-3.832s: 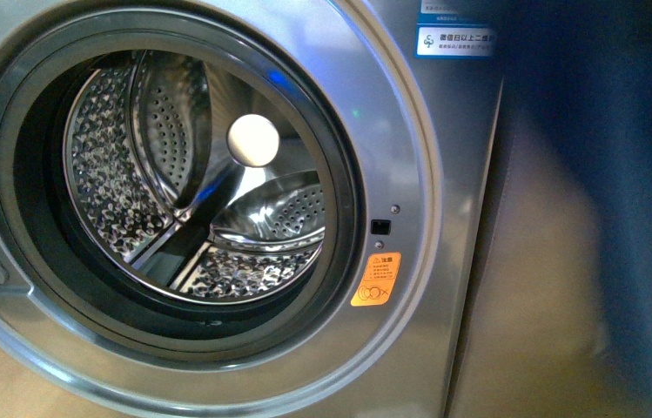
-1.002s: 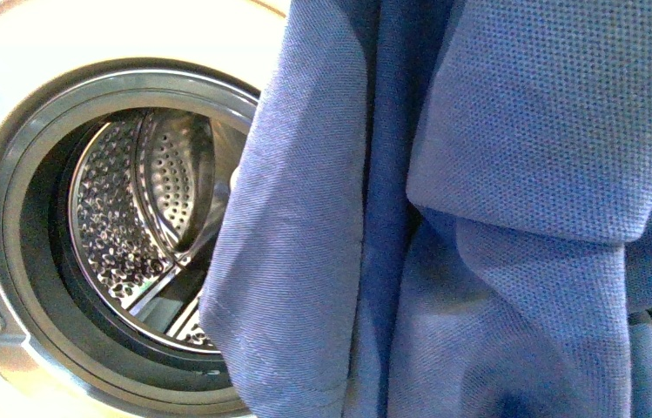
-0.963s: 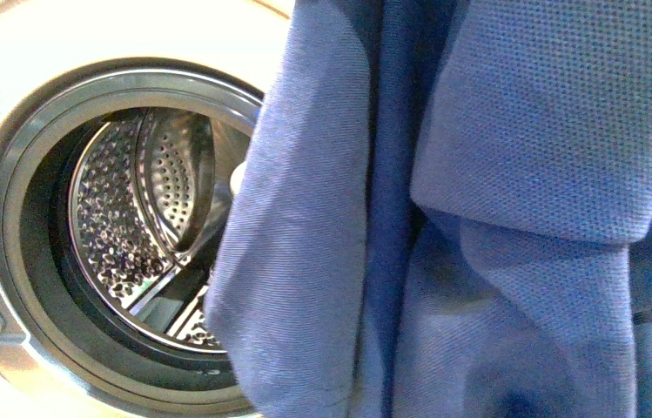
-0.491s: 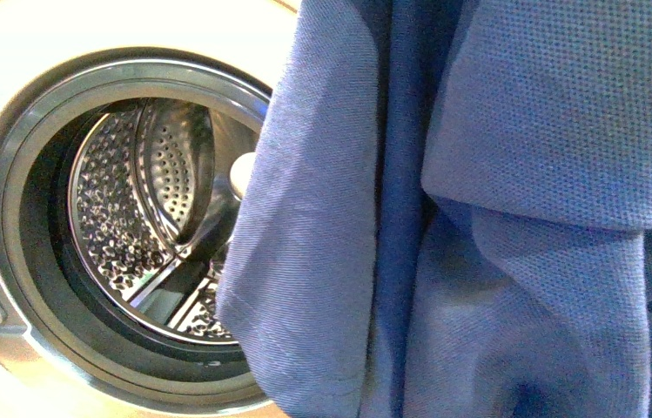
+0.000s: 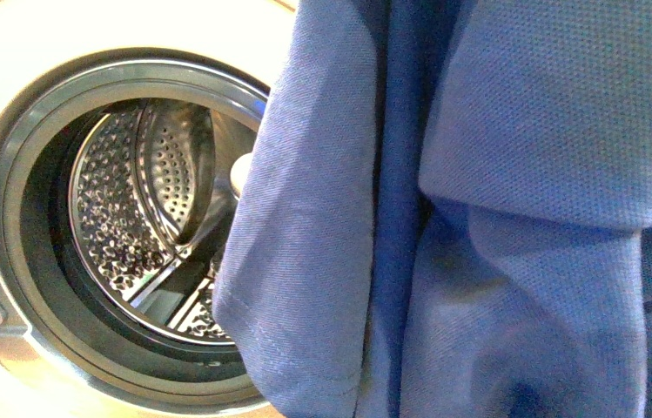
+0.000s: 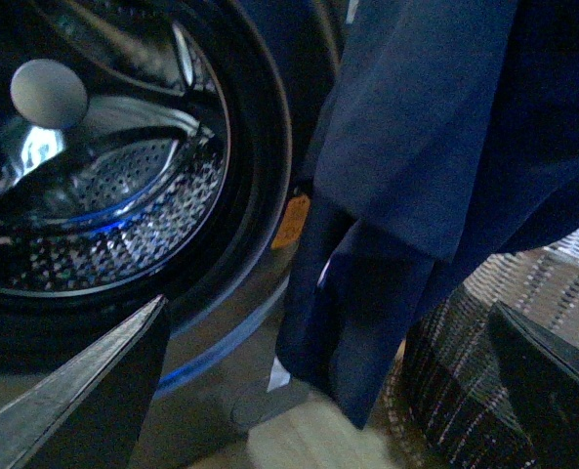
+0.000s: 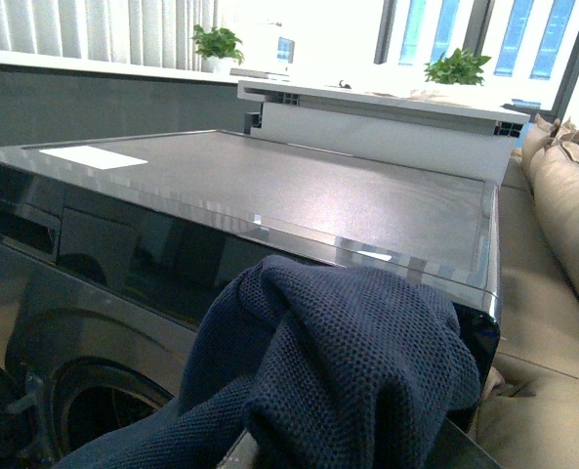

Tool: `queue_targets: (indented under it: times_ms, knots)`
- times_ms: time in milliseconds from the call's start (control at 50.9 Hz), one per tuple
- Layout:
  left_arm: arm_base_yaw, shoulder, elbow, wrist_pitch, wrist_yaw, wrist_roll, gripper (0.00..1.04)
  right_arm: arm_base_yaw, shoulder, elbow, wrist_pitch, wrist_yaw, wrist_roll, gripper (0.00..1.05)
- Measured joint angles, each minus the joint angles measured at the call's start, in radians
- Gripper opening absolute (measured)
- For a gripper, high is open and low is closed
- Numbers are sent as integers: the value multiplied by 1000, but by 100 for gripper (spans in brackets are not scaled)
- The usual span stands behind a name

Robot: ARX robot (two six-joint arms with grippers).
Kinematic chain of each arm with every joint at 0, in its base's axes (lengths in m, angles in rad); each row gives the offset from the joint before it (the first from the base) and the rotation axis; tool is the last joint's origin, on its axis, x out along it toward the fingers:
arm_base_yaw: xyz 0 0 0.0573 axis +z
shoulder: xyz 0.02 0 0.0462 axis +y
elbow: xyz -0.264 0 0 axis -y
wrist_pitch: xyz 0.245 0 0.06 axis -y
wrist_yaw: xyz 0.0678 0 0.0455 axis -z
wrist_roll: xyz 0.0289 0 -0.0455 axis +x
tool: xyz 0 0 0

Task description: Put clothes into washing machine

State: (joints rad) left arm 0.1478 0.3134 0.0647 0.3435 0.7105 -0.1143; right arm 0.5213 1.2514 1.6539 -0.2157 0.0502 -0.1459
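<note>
**Blue garment hangs in front of the open drum**

The washing machine [image 5: 9, 52] fills the left of the front view. Its round opening is clear on the left side, with a dark rubber seal [image 5: 39, 261] around a perforated steel drum [image 5: 131, 218].

The clothes [image 5: 496, 218], a blue knit garment with a stitched hem, hang in folds outside the drum. They cover the right part of the opening and everything to the right of it. In the left wrist view the garment's lower end dangles between the machine and a dark woven basket [image 6: 523, 332], above the floor. A small orange sticker [image 6: 291, 220] shows on the machine's front beside the fabric.

The left claw [image 6: 328, 303] is spread wide and holds nothing.

In the right wrist view, bunched fabric covers the right claw. I cannot tell how its fingers stand.
</note>
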Motion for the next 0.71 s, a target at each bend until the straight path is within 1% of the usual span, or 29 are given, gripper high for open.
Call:
queue_targets:
  times_ms: [373,452,570,668,707]
  knots:
    - [12,319,188,289,28,-21,98,0,0,0,0,0,0,9]
    - [-3,373,233,347,18,-23,98,0,0,0,0,0,0,9]
    - [-47,469,304,457,-60,-19,98,0,0,0,0,0,0,9]
    - [-84,531,345,539,-77,-21,98,0,0,0,0,0,0,9]
    - [-105,566,356,603,-82,-22,98,0,0,0,0,0,0,9]
